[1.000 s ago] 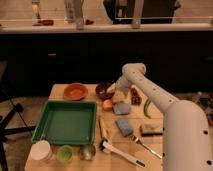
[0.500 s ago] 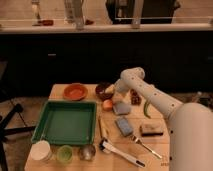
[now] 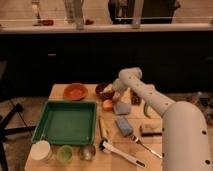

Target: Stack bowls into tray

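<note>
The shallow orange bowl [image 3: 75,91] sits on the wooden table, just behind the large green tray [image 3: 39,131], which holds nothing. The dark brown-maroon bowl [image 3: 102,91] stands to the right of the orange bowl. My gripper [image 3: 112,89] is at the right rim of the dark bowl, with the white arm bent above it and reaching in from the right. The gripper hides part of that bowl's right side.
A white cup [image 3: 41,150], a green cup [image 3: 64,153] and a steel cup [image 3: 87,151] stand in front of the tray. An orange fruit [image 3: 107,104], a grey pad [image 3: 121,107], a blue sponge [image 3: 124,126], a brown block [image 3: 151,129], a fork [image 3: 146,145] and a white brush [image 3: 120,153] lie to the right.
The arm has lowered a little and the gripper has moved left, closer to the dark bowl. The bowls and the tray have not moved.
</note>
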`<state>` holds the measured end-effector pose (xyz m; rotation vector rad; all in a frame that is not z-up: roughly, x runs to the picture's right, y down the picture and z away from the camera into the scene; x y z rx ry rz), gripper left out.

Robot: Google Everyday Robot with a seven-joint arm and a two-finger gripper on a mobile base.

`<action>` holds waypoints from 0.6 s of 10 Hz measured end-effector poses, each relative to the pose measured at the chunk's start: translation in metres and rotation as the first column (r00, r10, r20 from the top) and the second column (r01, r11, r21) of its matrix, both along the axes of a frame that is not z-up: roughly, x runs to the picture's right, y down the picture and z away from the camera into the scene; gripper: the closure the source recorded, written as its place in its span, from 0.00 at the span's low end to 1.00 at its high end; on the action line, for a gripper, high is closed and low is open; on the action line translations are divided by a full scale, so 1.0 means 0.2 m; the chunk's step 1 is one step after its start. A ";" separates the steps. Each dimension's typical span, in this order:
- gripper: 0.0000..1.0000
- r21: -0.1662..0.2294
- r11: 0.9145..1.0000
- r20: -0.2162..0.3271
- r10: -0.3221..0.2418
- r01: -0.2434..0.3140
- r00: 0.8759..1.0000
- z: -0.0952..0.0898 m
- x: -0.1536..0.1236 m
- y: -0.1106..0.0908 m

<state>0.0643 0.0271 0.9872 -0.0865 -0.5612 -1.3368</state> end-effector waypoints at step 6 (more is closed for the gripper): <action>0.95 0.004 0.999 0.008 -0.035 0.035 0.999 0.00 -0.02 -0.03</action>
